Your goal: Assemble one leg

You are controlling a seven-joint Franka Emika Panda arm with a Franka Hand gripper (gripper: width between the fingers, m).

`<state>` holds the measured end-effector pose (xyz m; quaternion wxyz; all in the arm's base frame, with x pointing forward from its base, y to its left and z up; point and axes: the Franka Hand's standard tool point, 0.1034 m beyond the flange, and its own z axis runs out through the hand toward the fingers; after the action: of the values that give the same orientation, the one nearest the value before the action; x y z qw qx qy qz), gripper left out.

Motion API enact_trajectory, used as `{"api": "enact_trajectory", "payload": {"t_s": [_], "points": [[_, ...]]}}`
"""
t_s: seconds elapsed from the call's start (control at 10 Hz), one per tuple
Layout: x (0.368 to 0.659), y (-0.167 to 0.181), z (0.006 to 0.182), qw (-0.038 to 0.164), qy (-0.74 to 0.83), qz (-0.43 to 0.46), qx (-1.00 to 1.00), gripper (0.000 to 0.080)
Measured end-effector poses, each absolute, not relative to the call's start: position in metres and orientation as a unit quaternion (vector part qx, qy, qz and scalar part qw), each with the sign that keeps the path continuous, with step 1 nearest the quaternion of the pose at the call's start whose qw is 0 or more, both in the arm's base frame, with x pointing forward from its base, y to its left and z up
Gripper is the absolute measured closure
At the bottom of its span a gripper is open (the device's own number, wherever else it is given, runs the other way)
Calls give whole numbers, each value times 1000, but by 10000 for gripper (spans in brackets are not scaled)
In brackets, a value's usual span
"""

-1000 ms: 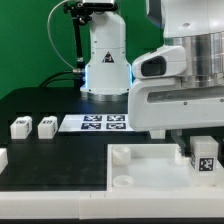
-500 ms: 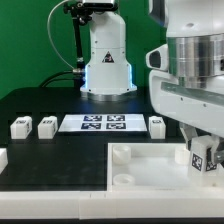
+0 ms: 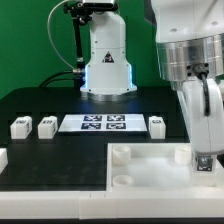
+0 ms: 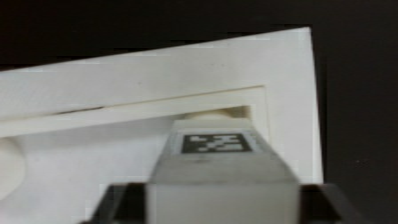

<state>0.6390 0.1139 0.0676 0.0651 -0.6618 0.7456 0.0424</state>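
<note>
Reaching down over the large white square tray-like tabletop (image 3: 150, 172) near the table's front edge, the robot's two-finger gripper (image 3: 206, 160) stood at that tabletop's near corner on the exterior view's right. In the wrist view the dark fingers (image 4: 121, 204) were clamped on either side of a small white plastic block-shaped leg (image 4: 217, 165), whose square black-and-white tag faced the camera. The held leg sat right over the tabletop's corner (image 4: 267, 70), beside its raised rim; whether it touched the surface could not be told. In the exterior view the arm's body hid most of that leg. Three more white tagged legs lay loose on the black table (image 3: 40, 100): two (image 3: 20, 127) (image 3: 46, 126) close together toward the exterior view's left edge, one (image 3: 157, 125) toward the right, just beyond the tabletop. Between them lay the marker board (image 3: 103, 123), flat and apart from all of them.
</note>
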Motion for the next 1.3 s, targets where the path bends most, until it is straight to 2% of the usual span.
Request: {"api": "enact_trajectory", "payload": {"t_s": [0.1, 0.2, 0.3, 0.4, 0.6, 0.7, 0.8, 1.2, 1.3], "points": [[639, 115, 67, 66, 729, 41, -680, 253], [640, 119, 67, 72, 689, 25, -721, 253], [640, 124, 68, 76, 624, 13, -777, 182], [645, 125, 76, 82, 551, 0, -831, 155], [642, 122, 72, 86, 398, -41, -912, 151], [630, 129, 70, 75, 301, -45, -950, 150], [631, 128, 70, 74, 288, -46, -954, 150], [633, 117, 67, 34, -18, -65, -997, 150], [633, 118, 67, 41, 27, -63, -997, 150]]}}
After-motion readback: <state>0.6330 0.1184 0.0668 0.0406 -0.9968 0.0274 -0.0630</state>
